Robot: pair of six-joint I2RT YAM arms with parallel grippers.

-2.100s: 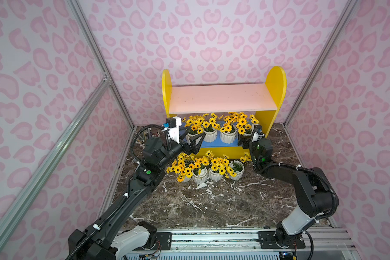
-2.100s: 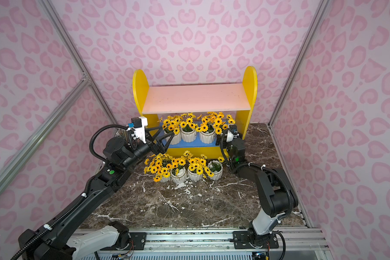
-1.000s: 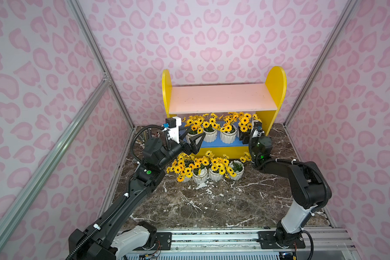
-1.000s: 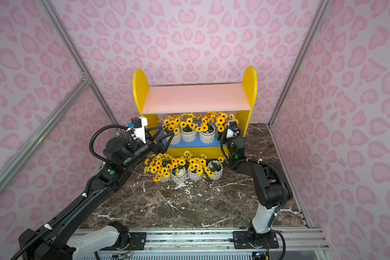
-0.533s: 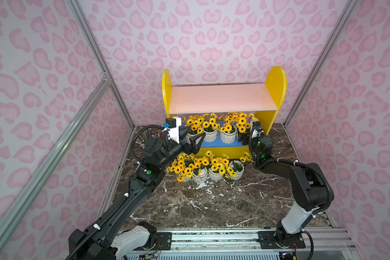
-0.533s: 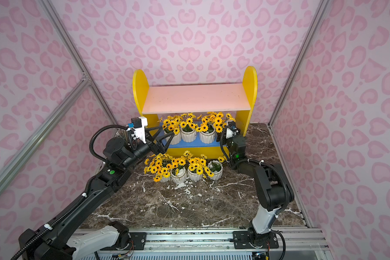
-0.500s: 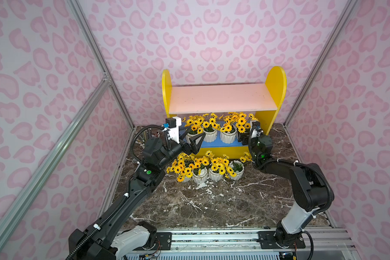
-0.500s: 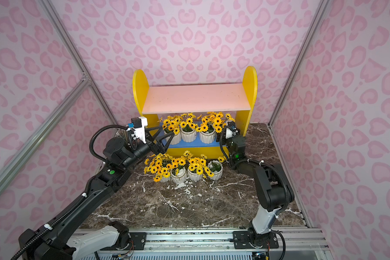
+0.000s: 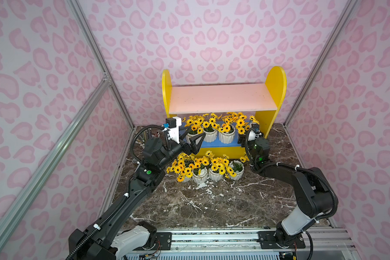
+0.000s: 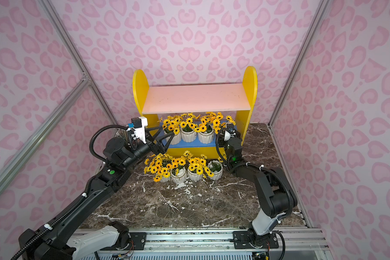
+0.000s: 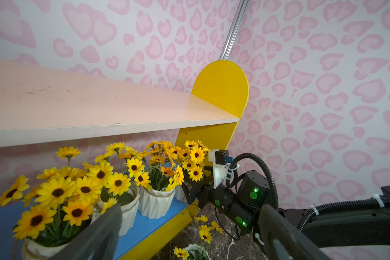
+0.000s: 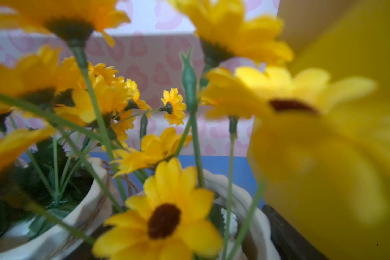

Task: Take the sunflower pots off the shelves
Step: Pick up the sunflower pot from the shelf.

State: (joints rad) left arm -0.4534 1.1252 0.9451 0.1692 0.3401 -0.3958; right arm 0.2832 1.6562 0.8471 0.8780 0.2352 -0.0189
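Four sunflower pots (image 9: 209, 136) stand in a row on the blue lower board (image 9: 218, 144) of the shelves (image 9: 276, 90), which sit at 12 o'clock on the counter (image 9: 212, 202), backed to the wall. Four more pots (image 9: 215, 176) stand upright in a row on the counter just in front of the shelves, with their flower bunches touching. The left end effector (image 9: 193, 138) is at the 9 o'clock end of the blue board, well above the pots there, jaws wide and holding nothing. In the left wrist view one finger (image 11: 99, 231) crosses in front of the leftmost shelf pot (image 11: 38, 247); the two are apart. The right end effector (image 9: 241, 140) is at the 3 o'clock end of the board, beside the yellow side panel, jaws spread on either side of the rightmost shelf pot (image 12: 236, 191). Blurred flowers fill the right wrist view. A dark finger (image 12: 279, 222) lies right beside that pot's rim; clamped or loose, can't tell. That pot sits on the blue board.
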